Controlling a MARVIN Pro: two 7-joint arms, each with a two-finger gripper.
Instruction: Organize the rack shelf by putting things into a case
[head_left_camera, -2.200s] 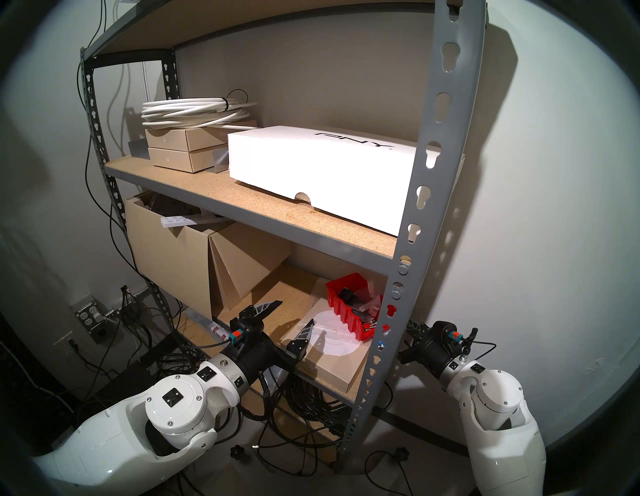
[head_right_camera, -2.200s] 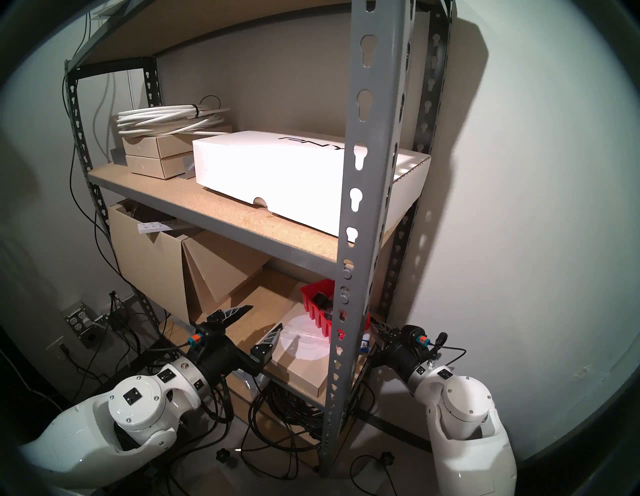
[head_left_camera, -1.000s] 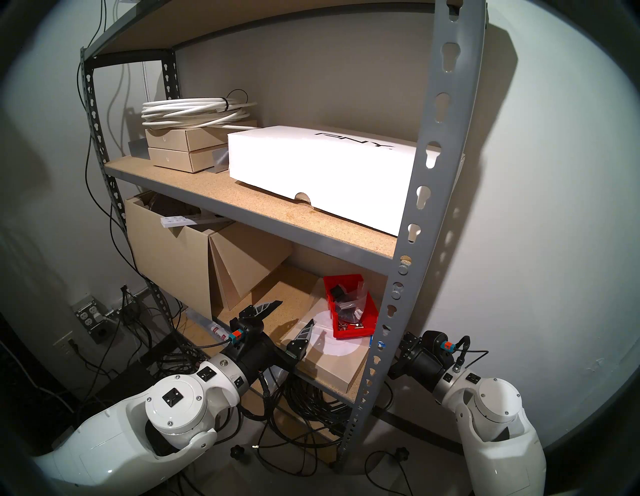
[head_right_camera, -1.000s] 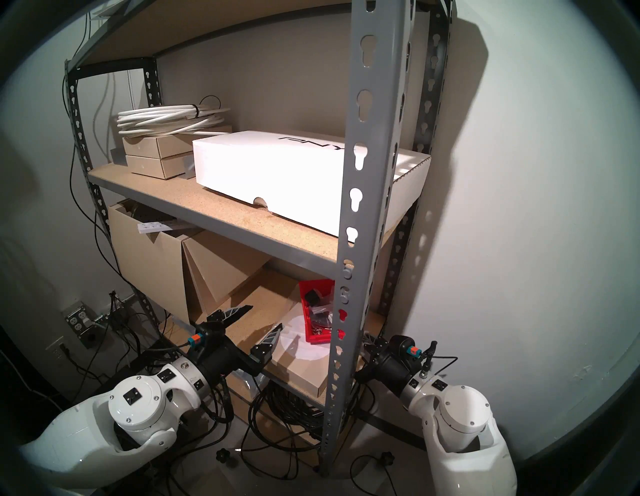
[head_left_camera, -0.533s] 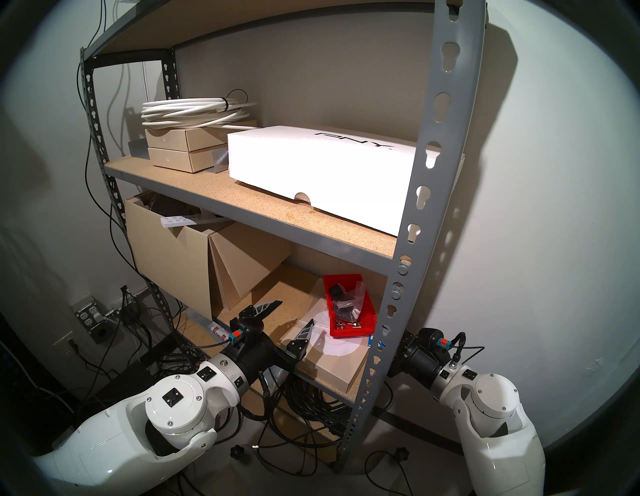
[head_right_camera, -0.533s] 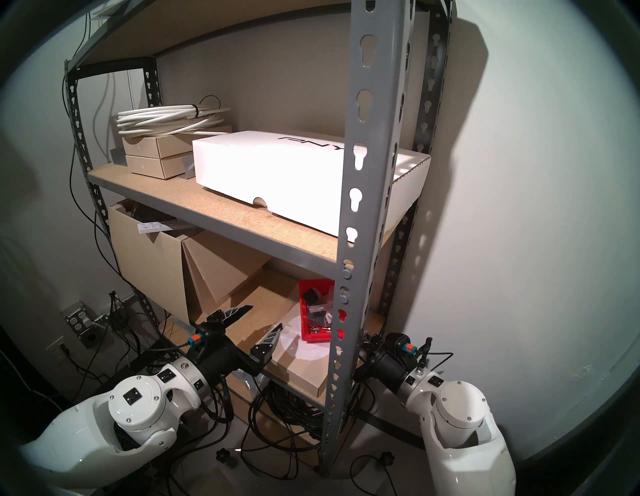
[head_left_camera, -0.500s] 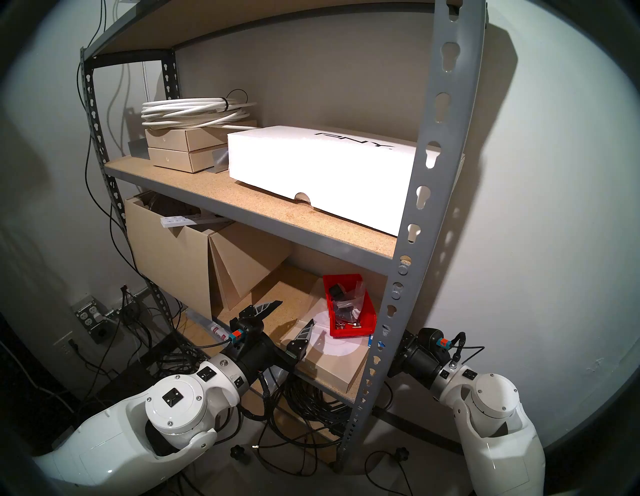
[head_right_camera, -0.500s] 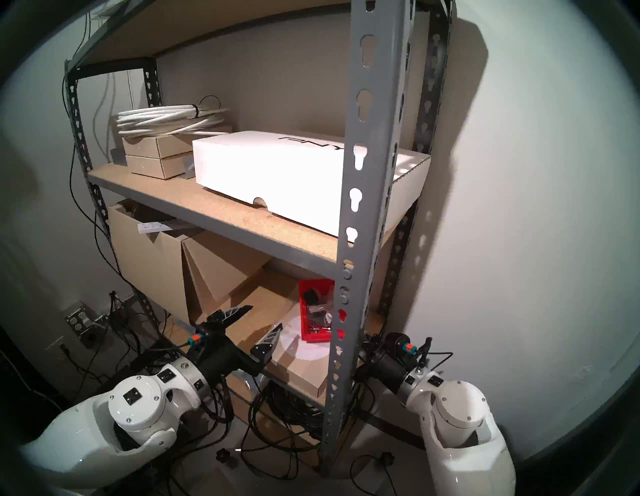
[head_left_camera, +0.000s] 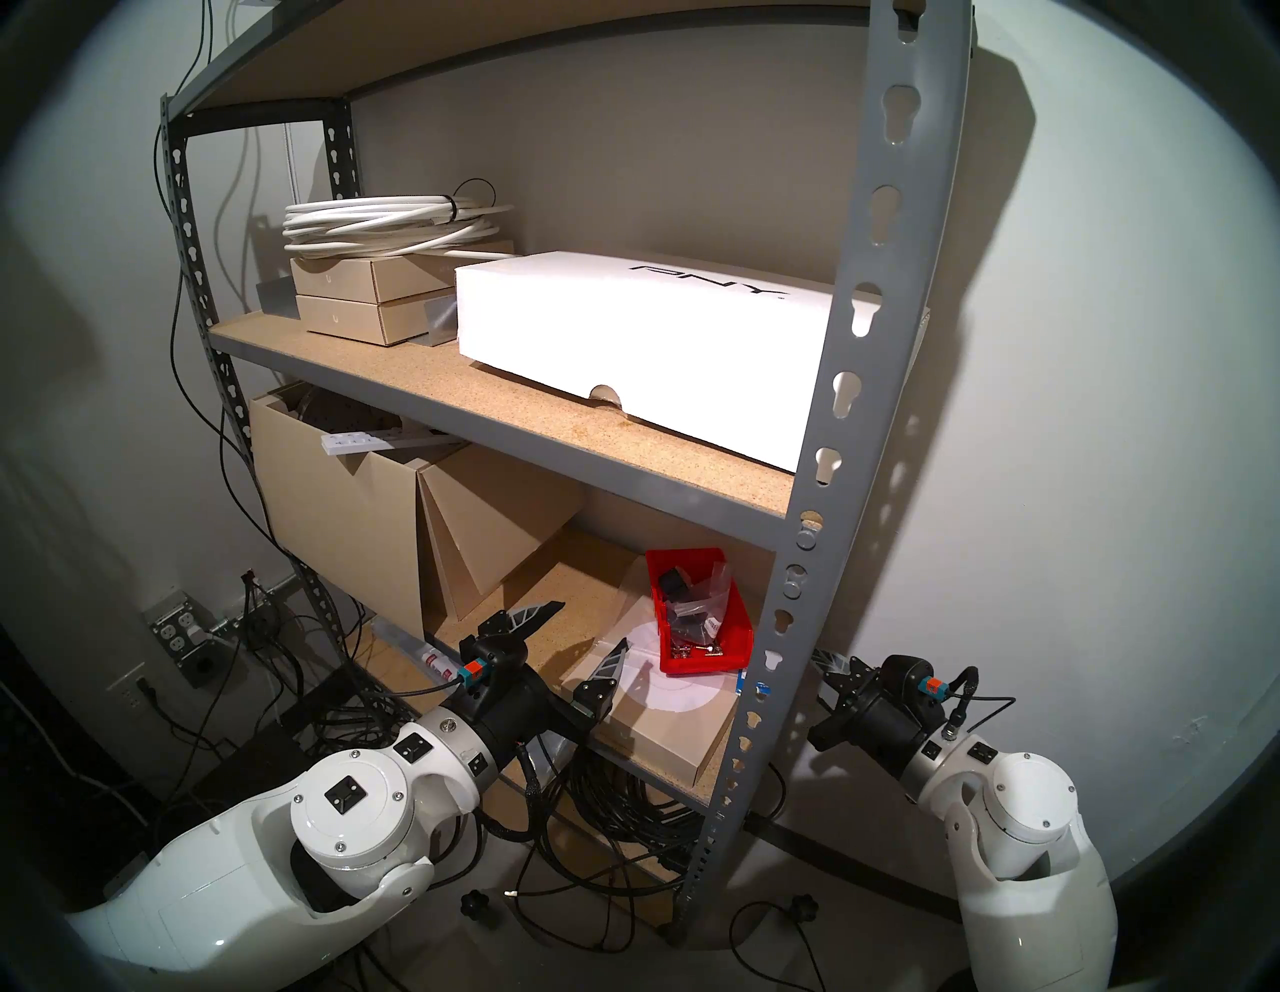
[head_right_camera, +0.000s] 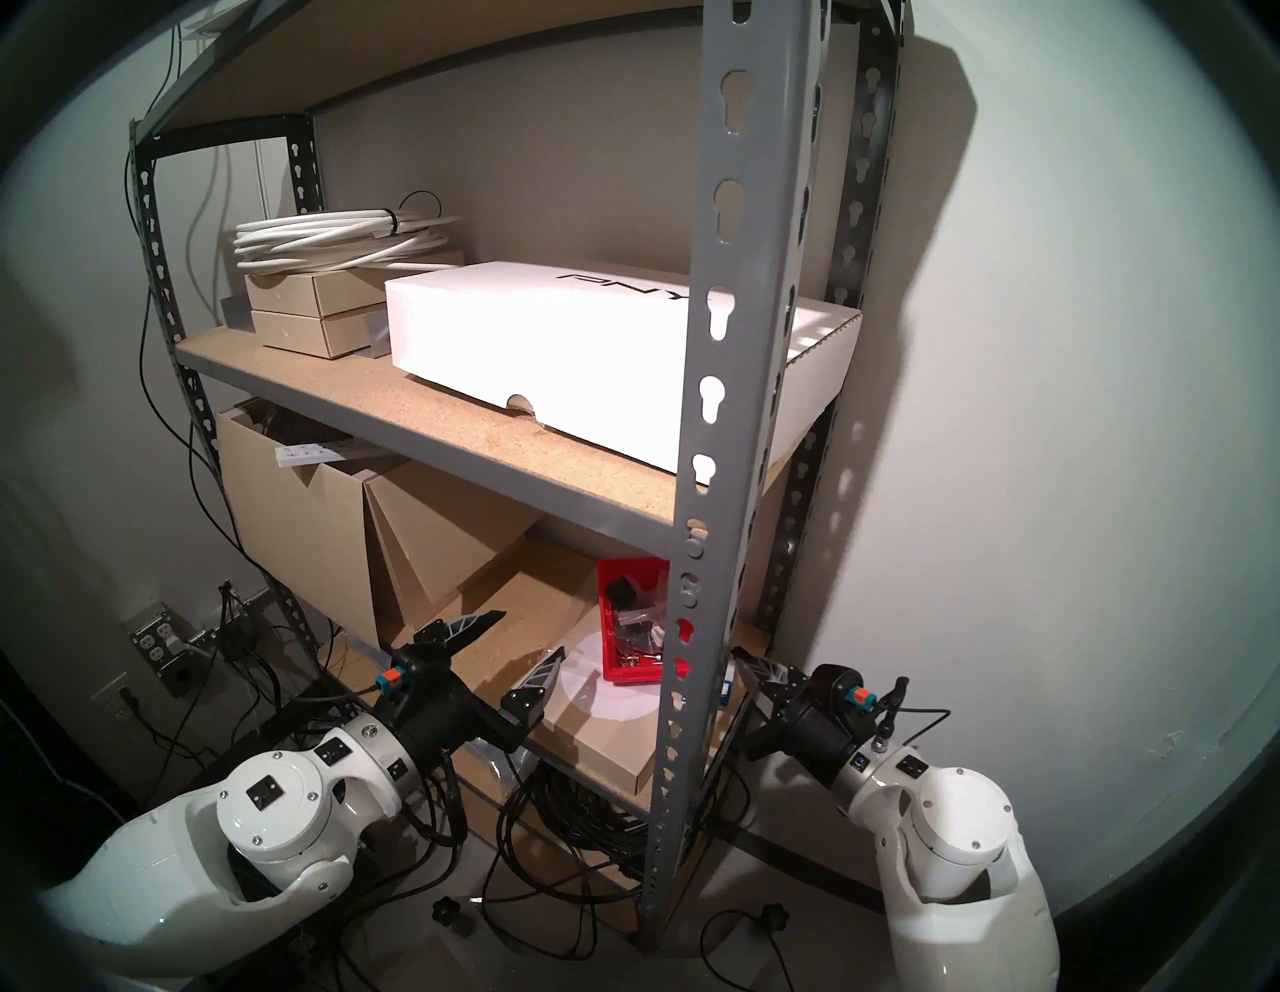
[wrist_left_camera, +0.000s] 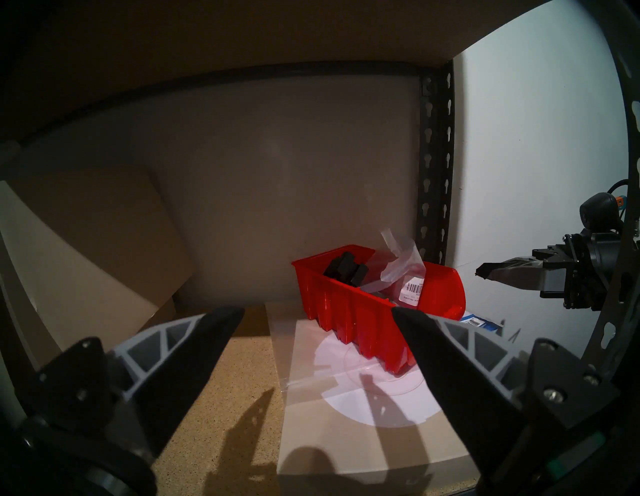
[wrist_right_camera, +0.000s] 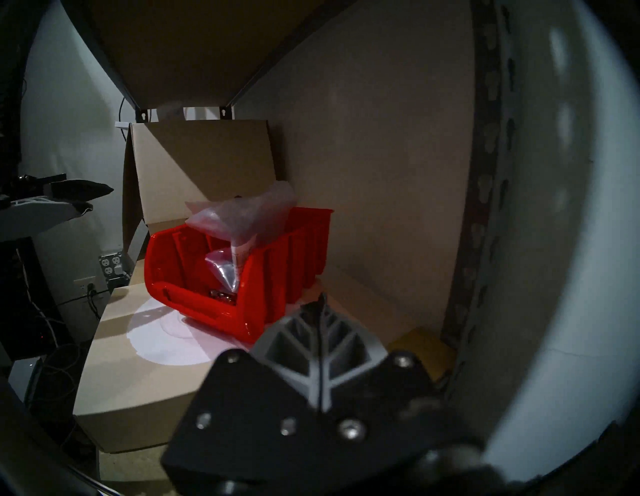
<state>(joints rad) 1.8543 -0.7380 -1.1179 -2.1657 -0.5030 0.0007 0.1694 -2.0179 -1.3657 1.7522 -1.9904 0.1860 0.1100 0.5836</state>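
Observation:
The red bin stands on a flat tan box at the right of the rack's lower board. In it lie the clear bag with a white label and the black ridged block. The bin also shows in the right wrist view, with the bag sticking up. My left gripper is open and empty, just left of and in front of the bin. My right gripper is shut and empty, right of the bin and apart from it, partly behind the front upright.
Tall tan cardboard boxes fill the left of the lower shelf. A white PNY box, small tan boxes and a white cable coil sit on the board above. A small blue and white packet lies right of the bin. Cables hang below.
The bin turned but still sits angled on the flat box; it turned while my right gripper was at it. The right gripper has since drawn back to the right. The left arm has not moved.

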